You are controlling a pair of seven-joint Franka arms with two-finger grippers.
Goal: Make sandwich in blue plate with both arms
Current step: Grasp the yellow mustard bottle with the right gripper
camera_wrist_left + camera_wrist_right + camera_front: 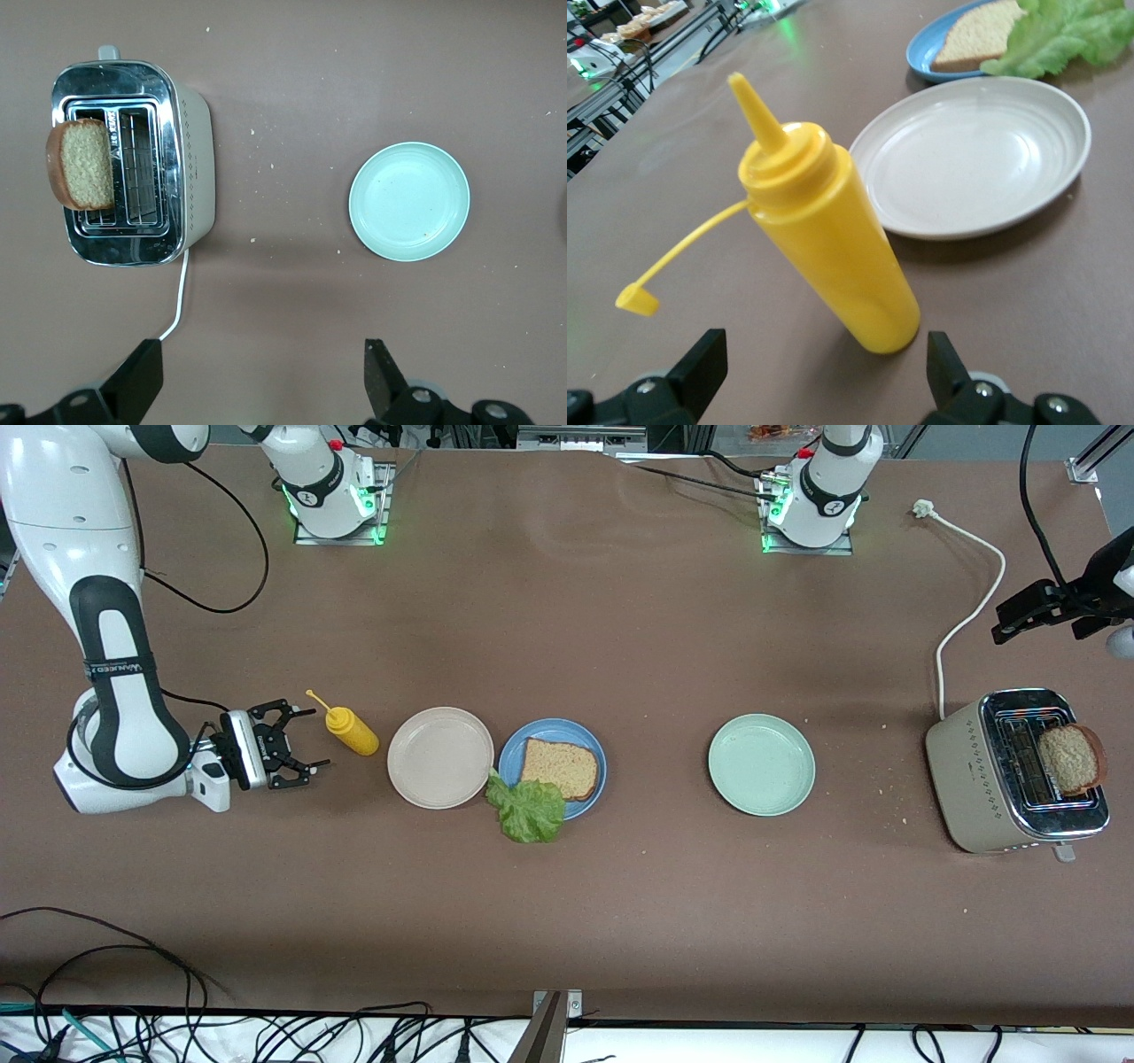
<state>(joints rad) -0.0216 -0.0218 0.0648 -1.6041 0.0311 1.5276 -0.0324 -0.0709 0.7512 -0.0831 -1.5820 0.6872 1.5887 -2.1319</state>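
i read: one bread slice (558,769) on blue plate (595,746), mid-worktop; lettuce (526,811) overhanging rim; second slice (1069,757) in toaster (974,779). left gripper (1019,615), right gripper (297,737): fingers apart, empty. stacking pending.

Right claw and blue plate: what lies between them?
In the front view, the yellow bottle and beige plate lie between the open right claw and the blue plate.

left arm (1076,598) mostly cut off by the front view's edge, only a dark bit pokes in | bread slice (1072,757) bottom half sunk in the toaster (1019,775) slot | lettuce (529,810) covers a corner of the plate's bread slice (558,769) and some blue plate (595,748) rim
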